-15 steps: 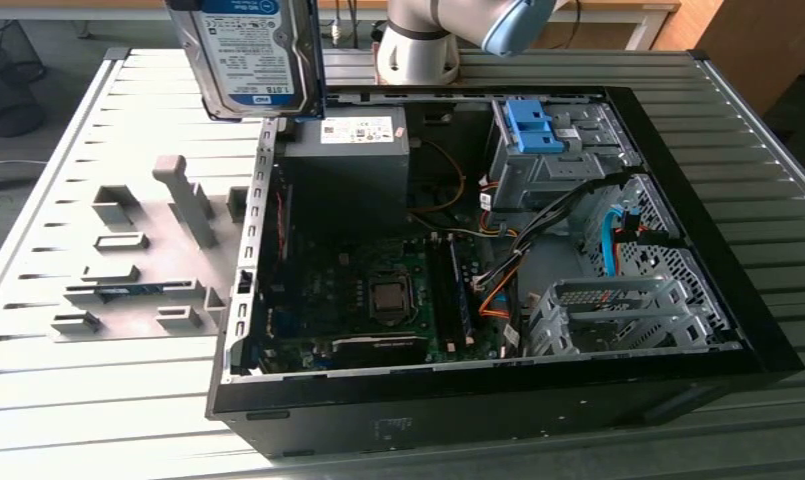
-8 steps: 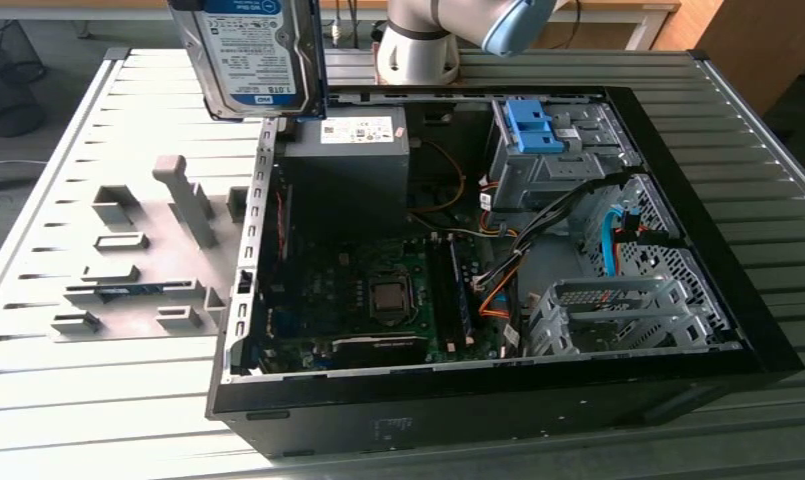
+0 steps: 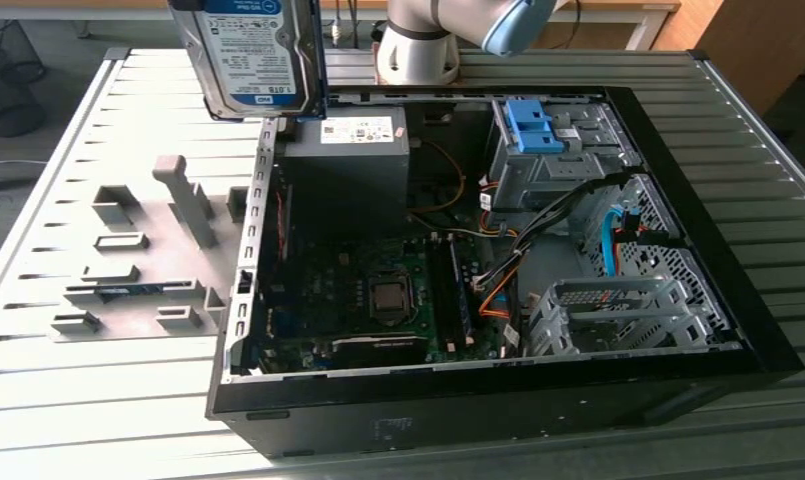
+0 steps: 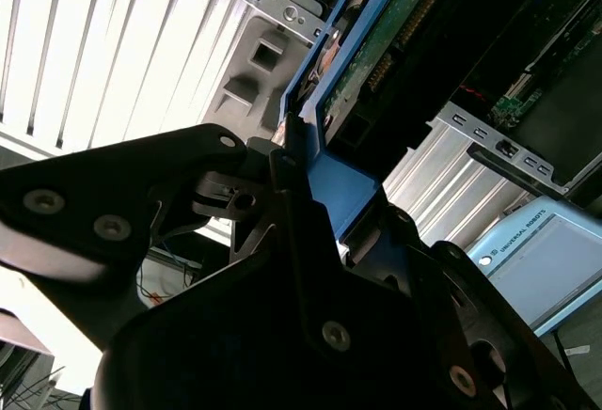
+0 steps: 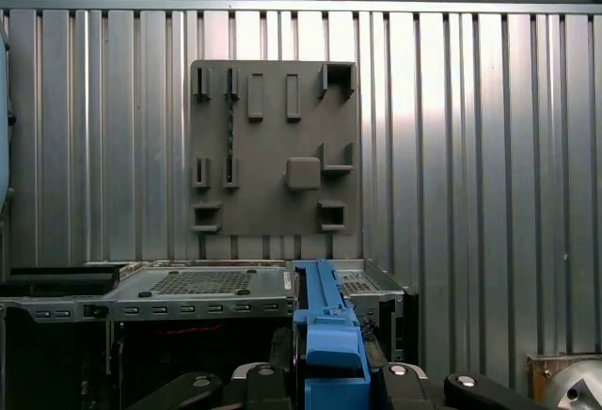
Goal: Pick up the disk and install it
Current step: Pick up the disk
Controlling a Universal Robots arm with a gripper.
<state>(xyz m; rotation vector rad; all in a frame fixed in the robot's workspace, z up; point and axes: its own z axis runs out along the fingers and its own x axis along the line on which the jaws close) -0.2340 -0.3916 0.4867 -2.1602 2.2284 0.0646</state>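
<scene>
Black claw [image 5: 329, 377] grips the silver hard drive in its blue plastic carrier [image 3: 255, 50], hanging upright at the exterior view's upper left. Its lower edge sits near the rim of the black computer case [image 3: 509, 405]; a low swing could snag there. Beyond, loose cables [image 3: 498, 285] crowd the grey metal drive cage [image 3: 562, 170], narrowing entry.

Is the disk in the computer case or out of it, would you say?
Out: the gripper holds the disk upright in the air, outside the computer case.

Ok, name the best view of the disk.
The exterior view: the disk shows its labelled face. The second wrist view shows its blue frame and circuit side obliquely; the first wrist view, the frame edge-on.
</scene>
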